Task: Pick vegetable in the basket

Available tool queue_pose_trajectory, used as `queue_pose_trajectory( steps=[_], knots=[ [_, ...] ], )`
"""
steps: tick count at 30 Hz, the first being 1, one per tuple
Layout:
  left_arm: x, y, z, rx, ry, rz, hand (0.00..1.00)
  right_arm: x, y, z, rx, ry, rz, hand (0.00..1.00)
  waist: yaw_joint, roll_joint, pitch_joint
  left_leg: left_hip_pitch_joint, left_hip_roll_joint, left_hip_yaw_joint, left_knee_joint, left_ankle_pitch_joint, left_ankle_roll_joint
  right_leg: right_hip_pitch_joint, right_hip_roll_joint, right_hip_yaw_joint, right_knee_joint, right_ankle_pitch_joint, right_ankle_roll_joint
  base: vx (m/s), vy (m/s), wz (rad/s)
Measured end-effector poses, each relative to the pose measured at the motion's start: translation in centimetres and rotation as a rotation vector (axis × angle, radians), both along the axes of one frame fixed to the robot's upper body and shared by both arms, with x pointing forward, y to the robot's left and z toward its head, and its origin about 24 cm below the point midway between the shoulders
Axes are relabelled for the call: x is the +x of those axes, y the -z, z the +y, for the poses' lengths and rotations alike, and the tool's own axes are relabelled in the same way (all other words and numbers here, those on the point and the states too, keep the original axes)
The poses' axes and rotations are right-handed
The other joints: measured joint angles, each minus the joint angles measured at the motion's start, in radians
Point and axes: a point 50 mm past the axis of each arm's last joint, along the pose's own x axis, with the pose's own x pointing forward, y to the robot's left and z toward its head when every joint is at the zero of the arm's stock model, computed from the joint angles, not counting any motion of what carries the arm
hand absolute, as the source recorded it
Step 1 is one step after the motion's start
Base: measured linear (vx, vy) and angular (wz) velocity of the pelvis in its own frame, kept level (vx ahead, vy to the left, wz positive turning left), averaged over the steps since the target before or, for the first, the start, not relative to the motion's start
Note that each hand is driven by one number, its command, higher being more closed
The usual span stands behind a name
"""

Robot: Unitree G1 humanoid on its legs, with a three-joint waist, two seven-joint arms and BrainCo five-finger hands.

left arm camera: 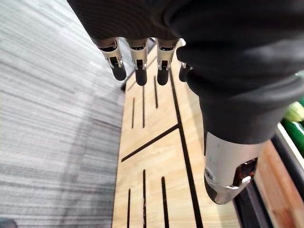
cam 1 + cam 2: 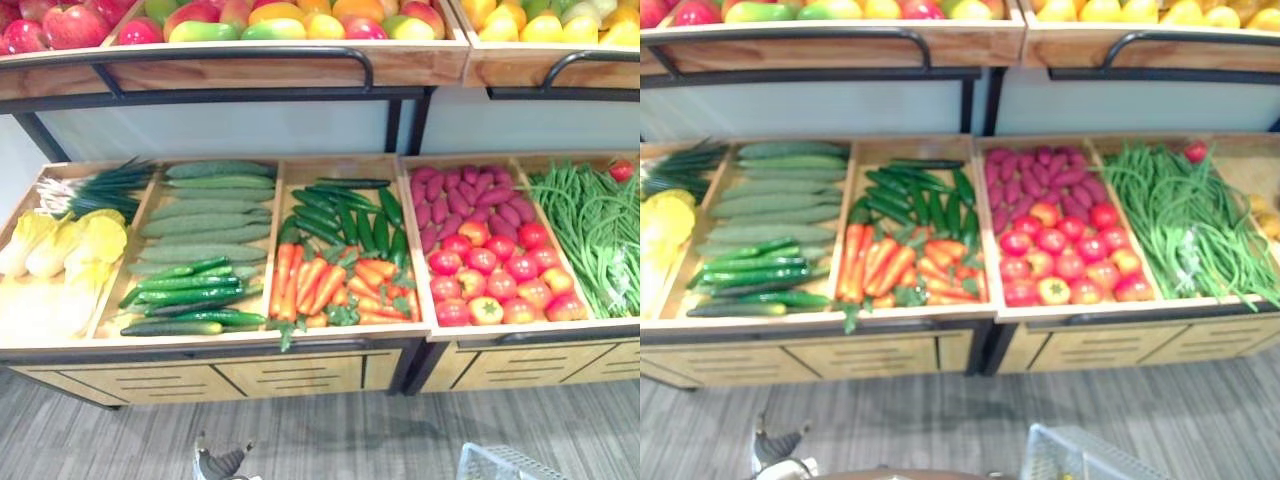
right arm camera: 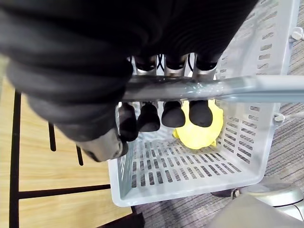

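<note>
Grey basket (image 3: 254, 142) holds yellow vegetable (image 3: 205, 135); right hand (image 3: 85, 66) clasps its handle (image 3: 228, 88)

Upper shelf (image 2: 250, 72) carried fruit: red apples (image 2: 70, 22), mangoes (image 2: 200, 28), oranges (image 2: 360, 8), yellow fruit (image 2: 545, 25) far right. Black rail (image 2: 230, 50) ran along its front. Lower wooden front panels (image 2: 300, 375) had dark slots. Grey striped floor (image 2: 350, 435) below.

Basket (image 3: 268, 66): one, handle (image 3: 228, 88) inside the right hand's (image 3: 118, 52) curled fingers (image 3: 173, 114).
Yellow vegetable (image 3: 206, 135): one, just beyond those fingertips.
Hands: two, left hand's (image 1: 137, 28) fingers straight.
</note>
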Motion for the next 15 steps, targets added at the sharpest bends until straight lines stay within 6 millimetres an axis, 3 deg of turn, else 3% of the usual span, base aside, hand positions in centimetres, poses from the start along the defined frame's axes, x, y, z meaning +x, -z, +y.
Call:
queue_pose_trajectory(
  steps=[6,11,15],
  knots=[
    [4.1,-3.8,-0.3,0.109,0.134,-0.187,0.0,0.8,-0.2,0.0,-0.011,-0.049,-0.021,1.0,0.0,0.003,-0.002,0.012,0.006,0.031,0.0,-0.007,-0.002,0.0,0.006,0.024,-0.002,0.006,-0.002,0.03,0.007,-0.13],
    [7.3,-7.3,1.1,0.234,0.197,-0.323,0.0,1.2,-0.2,0.2,-0.014,-0.105,-0.021,1.0,-0.002,0.005,-0.006,0.018,0.024,0.083,0.0,-0.015,-0.009,-0.017,0.024,0.074,-0.02,0.018,-0.011,0.0,-0.004,-0.28],
    [8.9,-8.5,1.2,0.255,0.192,-0.376,0.0,1.4,-0.3,-0.2,-0.024,-0.119,-0.023,1.0,-0.009,0.017,-0.013,0.017,0.027,0.105,0.002,-0.018,-0.012,-0.032,0.03,0.096,-0.02,0.028,-0.014,0.02,-0.003,-0.21]
  ],
)
